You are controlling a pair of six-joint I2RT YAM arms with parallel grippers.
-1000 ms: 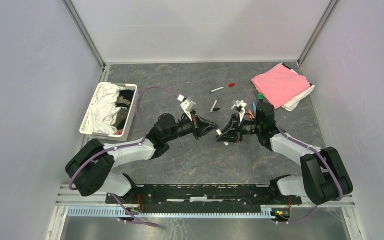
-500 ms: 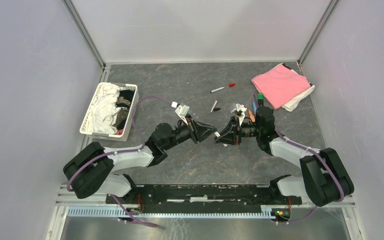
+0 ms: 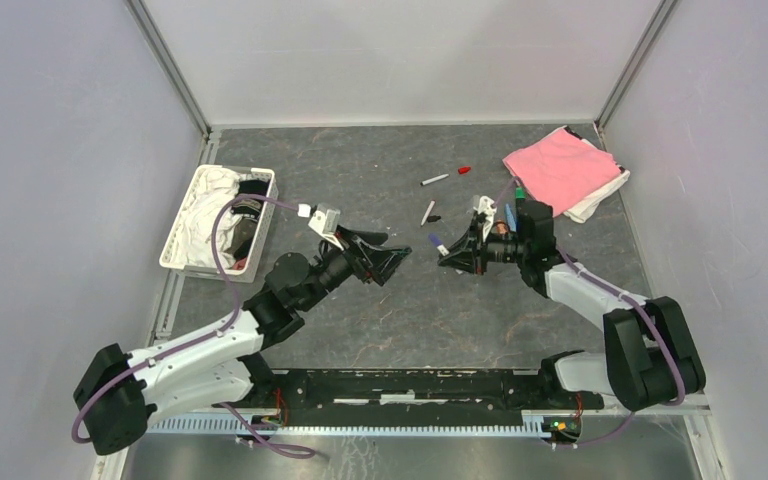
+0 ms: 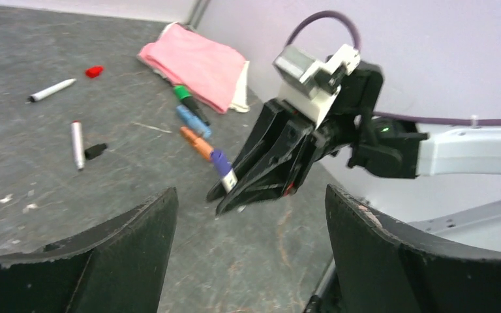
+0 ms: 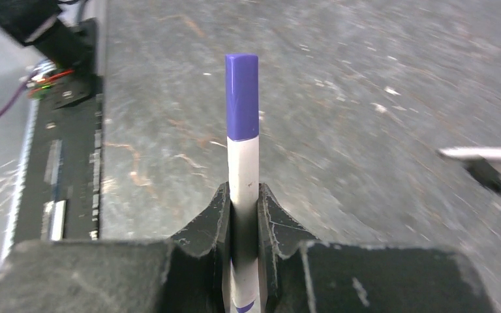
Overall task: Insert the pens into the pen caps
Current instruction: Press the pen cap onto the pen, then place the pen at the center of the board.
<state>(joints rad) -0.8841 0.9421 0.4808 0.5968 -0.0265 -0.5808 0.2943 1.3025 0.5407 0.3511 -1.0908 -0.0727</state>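
My right gripper (image 5: 242, 203) is shut on a thin white pen (image 5: 242, 163) that wears a blue-purple cap (image 5: 242, 96) and points toward the left arm. From the top view the capped pen (image 3: 437, 243) sticks out of the right gripper (image 3: 449, 256) above mid-table. My left gripper (image 3: 388, 258) stands open and holds nothing, a short gap to its left. In the left wrist view the wide fingers (image 4: 124, 248) frame the right gripper (image 4: 225, 197). Loose on the table lie a white pen (image 4: 51, 90), a red cap (image 4: 93, 71), another white pen (image 4: 77, 145) beside a black cap (image 4: 95, 151), and green (image 4: 186, 98), blue (image 4: 192, 122) and orange (image 4: 197, 143) markers.
A pink cloth (image 3: 560, 168) lies folded at the back right corner, over a white one. A white basket (image 3: 182, 222) of clothes stands at the left edge. Grey walls close in the table on three sides.
The left gripper has opened and drawn back to the left, away from the right gripper. The blue-purple cap stays on the pen in the right gripper, which shifted slightly farther back.
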